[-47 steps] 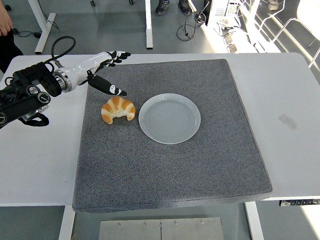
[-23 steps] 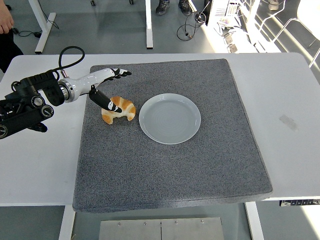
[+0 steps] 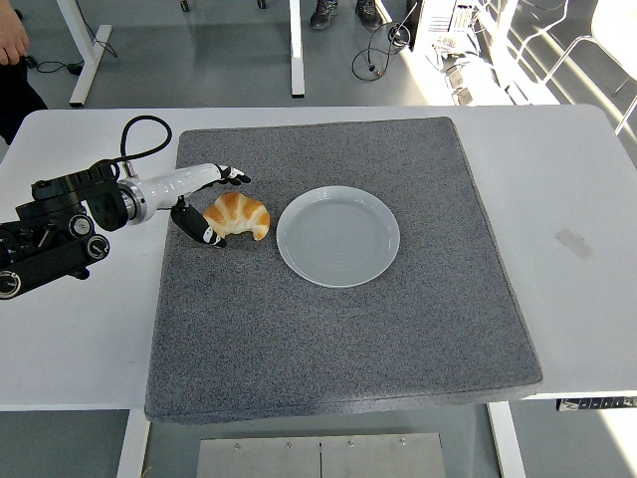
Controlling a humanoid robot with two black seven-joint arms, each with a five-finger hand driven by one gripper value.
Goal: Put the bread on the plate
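Observation:
A golden croissant [image 3: 239, 215] lies on the grey mat [image 3: 328, 329], just left of an empty white plate [image 3: 337, 235]. My left hand [image 3: 214, 204] has come down at the croissant's left end. Its fingers [image 3: 234, 177] reach over the far side and the thumb [image 3: 201, 229] lies along the near left side, so the hand brackets the bread without closing on it. The croissant rests flat on the mat. The right arm does not show.
The mat covers most of the white table [image 3: 567, 199]. My left forearm and its black cable [image 3: 134, 134] lie over the table's left part. A person's arm [image 3: 12, 40] shows at the top left corner, beyond the table.
My left hand has dropped from above the mat's far left corner to the croissant, its thumb sliding from on top of the bread to the near left side.

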